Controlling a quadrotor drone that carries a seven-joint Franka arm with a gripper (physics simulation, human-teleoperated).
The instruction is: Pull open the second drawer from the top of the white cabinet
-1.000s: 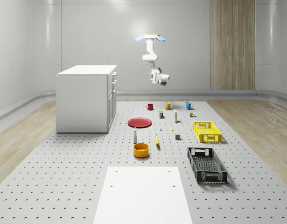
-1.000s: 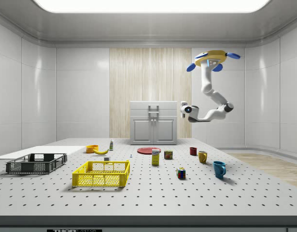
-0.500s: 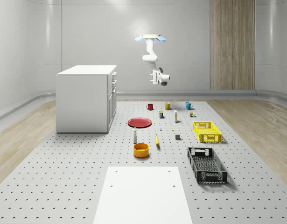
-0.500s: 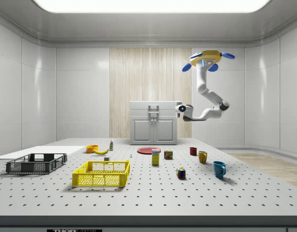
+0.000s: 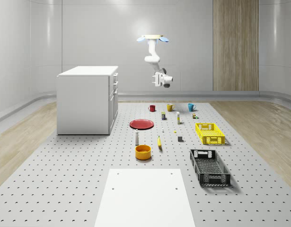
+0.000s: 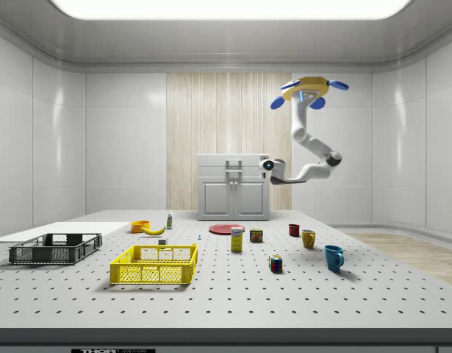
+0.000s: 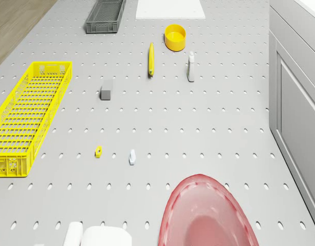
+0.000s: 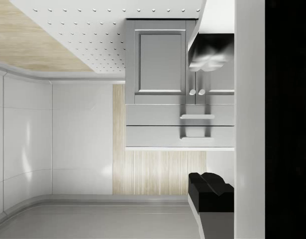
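Note:
The white cabinet [image 5: 86, 99] stands at the whole-scene view's left, its drawers [image 5: 115, 86] stacked on the face toward the mat. In the side view its second drawer [image 6: 233, 175] is shut, with a bar handle. The wrist view shows the cabinet [image 8: 180, 74] upside down, the second drawer [image 8: 157, 114] lying flush. The drone [image 5: 154, 39] hovers high over the mat's far end, beyond the mugs. Its arm hangs down and bends toward the cabinet. The gripper [image 5: 157, 79] is at drawer height, well clear of the cabinet front. The gripper [image 8: 210, 124] is open, with nothing between its fingers [image 8: 210, 191].
On the mat lie a red plate [image 5: 141, 124], an orange bowl [image 5: 143, 152], a banana [image 5: 159, 142], a bottle [image 5: 136, 138], three mugs [image 5: 170, 107], a yellow crate [image 5: 209, 133] and a black crate [image 5: 209, 167]. A white board [image 5: 145, 196] lies in front.
Drone and arm have shifted toward the cabinet, to the side view's left. The gripper has come closer to the drawer fronts and stays open.

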